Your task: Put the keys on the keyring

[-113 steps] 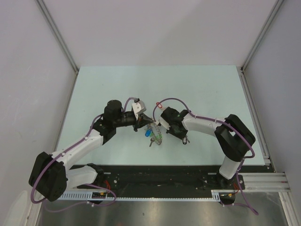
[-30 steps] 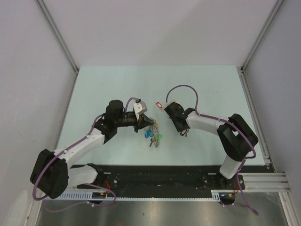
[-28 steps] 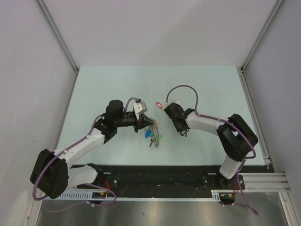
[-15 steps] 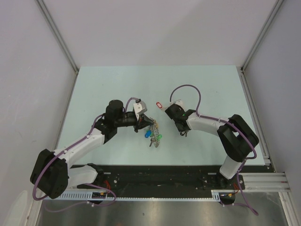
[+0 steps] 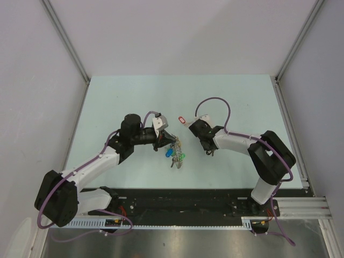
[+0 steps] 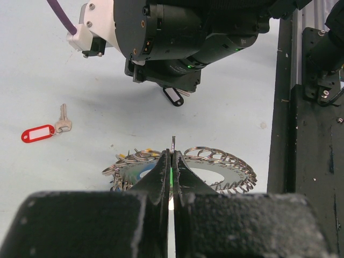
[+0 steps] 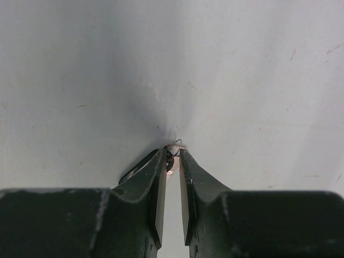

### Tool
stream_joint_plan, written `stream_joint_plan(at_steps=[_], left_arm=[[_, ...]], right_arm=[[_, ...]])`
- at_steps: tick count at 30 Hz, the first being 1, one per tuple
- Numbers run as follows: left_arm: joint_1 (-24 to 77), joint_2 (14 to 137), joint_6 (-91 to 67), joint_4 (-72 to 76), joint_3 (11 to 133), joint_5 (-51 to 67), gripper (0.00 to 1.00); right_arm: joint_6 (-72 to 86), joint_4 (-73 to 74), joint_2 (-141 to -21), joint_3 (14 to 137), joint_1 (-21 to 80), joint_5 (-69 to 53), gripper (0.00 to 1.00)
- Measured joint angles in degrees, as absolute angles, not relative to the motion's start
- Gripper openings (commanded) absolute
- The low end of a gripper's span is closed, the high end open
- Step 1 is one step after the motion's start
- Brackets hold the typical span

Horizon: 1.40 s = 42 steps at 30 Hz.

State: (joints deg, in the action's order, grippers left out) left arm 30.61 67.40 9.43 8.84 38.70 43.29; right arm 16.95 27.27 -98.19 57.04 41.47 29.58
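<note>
Table (image 5: 118,102), top view: the left fingers (image 5: 162,141) reach toward mid-table and meet the keyring (image 5: 176,146). The keyring hangs from the left fingers above the table with a blue tag (image 5: 168,153) and a green tag (image 5: 181,157) at its near side. The red key (image 5: 183,120) lies alone beyond the keyring, apart from both arms. The right fingers (image 5: 206,147) point down at the table to the right of the keyring, over the black key (image 5: 210,153).

Left wrist view: the left fingers (image 6: 159,174) are pressed together with no gap, pinching a thin upright wire of the keyring (image 6: 220,161). Its hoop, strung with many small silver loops, hangs down from the fingertips. The red key (image 6: 38,133) lies off to the left, blade and tag both on the table. The black key (image 6: 173,97) shows its tag beneath the right arm's wrist.

Right wrist view: the right fingers (image 7: 156,183) stand narrow, with a slim gap between them and the tips at the table. The small wire loop of the black key (image 7: 173,144) sits right at the tips. Whether it is clamped cannot be told. A dark shape lies beside one finger; whether it is tag or shadow cannot be told.
</note>
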Motion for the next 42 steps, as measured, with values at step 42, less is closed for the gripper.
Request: stream_joint_plan(at_steps=[42], left_arm=[[33.71, 66.87, 22.15, -0.21, 40.53, 45.25, 0.0]], right_arm=[[-14.0, 13.96, -67.81, 52.31, 38.87, -13.74, 0.0]])
